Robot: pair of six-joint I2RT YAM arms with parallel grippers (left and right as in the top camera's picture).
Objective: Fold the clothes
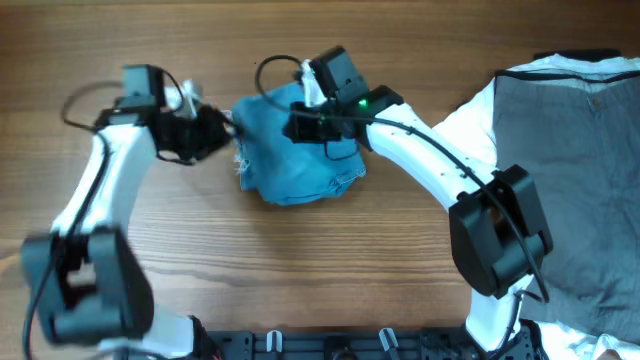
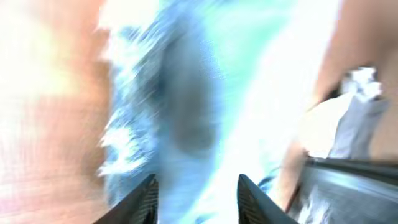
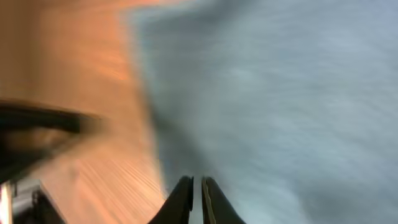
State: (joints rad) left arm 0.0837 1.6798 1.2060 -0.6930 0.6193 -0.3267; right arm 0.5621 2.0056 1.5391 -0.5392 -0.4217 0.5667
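The left jaws stand apart, two dark fingers (image 2: 147, 198) framing a gap filled with blurred blue denim and a pale frayed edge in the left wrist view. The right jaws are drawn almost together with only a sliver between them. The right wrist view is too smeared to show whether any cloth is pinched there.

Seen from overhead, the left jaws sit at the left edge of the jeans (image 1: 300, 160), level with its whitish fringe. The right jaws rest over the far part of the same heap, just right of its middle. The jeans lie bunched in a crumpled blue mound on the wooden worktop (image 1: 330, 260), toward the far side and a little left of centre, with frayed hem showing along the left side and at the near right corner.

The left arm (image 1: 100, 190) reaches in from the near left. The right arm (image 1: 430, 160) stretches across from the near right. Well apart at the right edge, a dark grey garment (image 1: 570, 170) lies spread flat on a white cloth (image 1: 470, 125).
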